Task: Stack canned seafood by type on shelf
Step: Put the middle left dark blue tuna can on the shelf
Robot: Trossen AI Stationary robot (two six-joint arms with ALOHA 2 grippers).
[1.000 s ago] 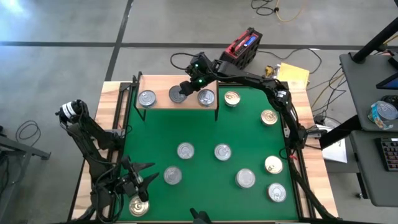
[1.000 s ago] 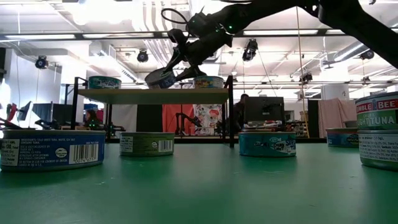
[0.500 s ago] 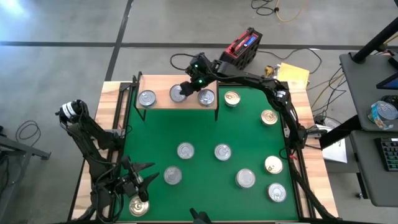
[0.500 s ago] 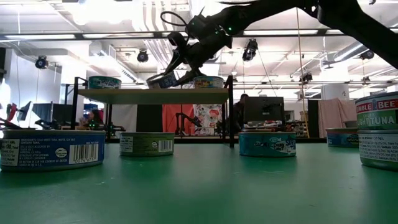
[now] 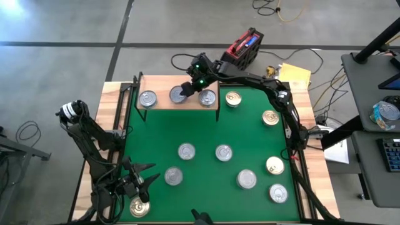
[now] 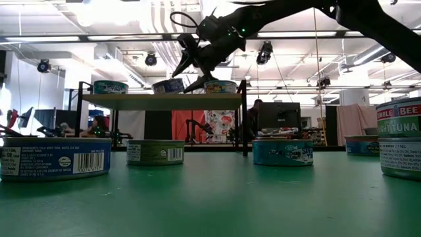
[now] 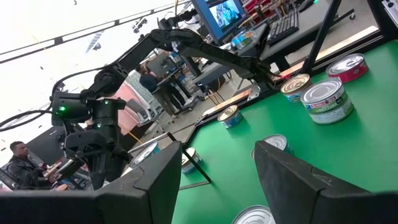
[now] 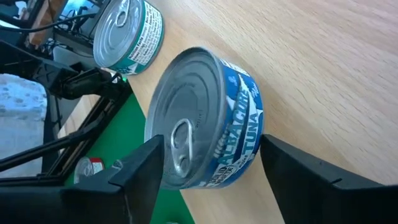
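Tuna can (image 8: 205,118) now sits flat on the shelf (image 5: 164,103), lowered from its tilted, lifted pose a second ago. Right gripper (image 6: 191,71) has spread open, fingers either side of the can, no longer clamping. Left gripper (image 5: 139,175) waits open near the mat's (image 5: 206,134) front-left corner.

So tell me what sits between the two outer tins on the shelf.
A blue albacore tuna tin stands there, the open right gripper straddling it, in the high view.
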